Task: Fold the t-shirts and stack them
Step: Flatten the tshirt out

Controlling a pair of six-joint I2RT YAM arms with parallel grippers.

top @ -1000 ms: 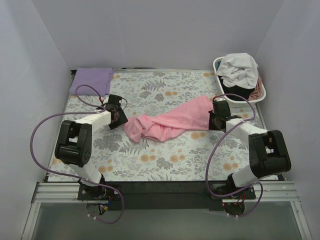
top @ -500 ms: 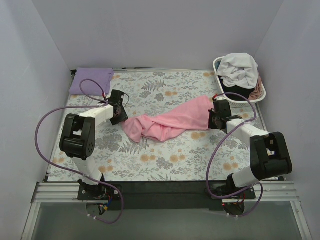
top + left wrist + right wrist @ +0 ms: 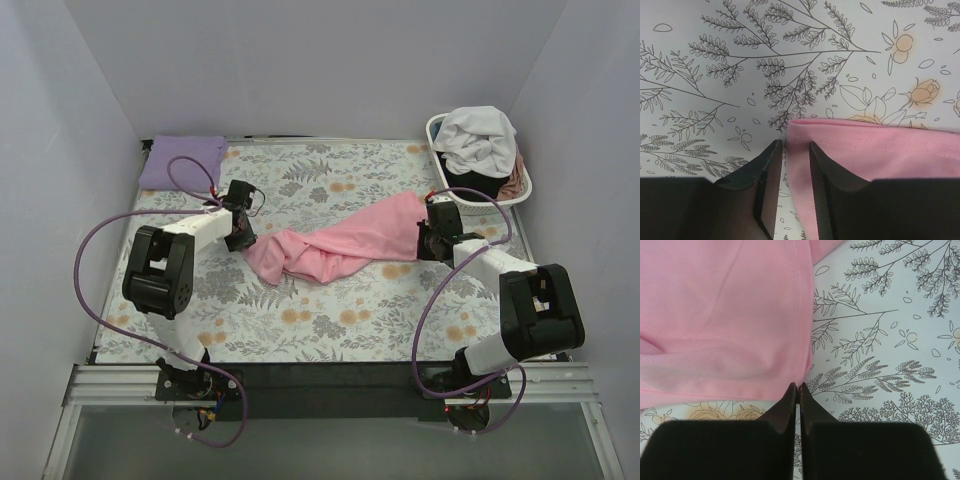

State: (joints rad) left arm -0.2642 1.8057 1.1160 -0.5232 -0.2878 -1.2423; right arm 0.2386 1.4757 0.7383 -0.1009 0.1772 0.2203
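Observation:
A light pink t-shirt point(image 3: 335, 245) lies bunched in a long diagonal strip on the floral table cover point(image 3: 330, 320). My left gripper point(image 3: 242, 230) is at its left end. In the left wrist view it point(image 3: 792, 146) is open, with the shirt's hemmed corner point(image 3: 880, 150) lying between the jaws. My right gripper point(image 3: 428, 240) is at the shirt's right end. In the right wrist view it point(image 3: 798, 386) is shut on the hem edge of the pink shirt point(image 3: 725, 315). A folded lavender t-shirt point(image 3: 183, 160) lies at the back left corner.
A white slatted laundry basket point(image 3: 437, 133) stands at the back right, holding a white shirt point(image 3: 478, 135), a black one point(image 3: 482, 180) and a dusty pink one point(image 3: 515, 184). Purple cables loop beside both arms. Walls close in the left, right and back sides.
My left arm has swung its elbow toward the back and the left gripper has shifted slightly to the shirt's left end. The shirt and right arm have not moved.

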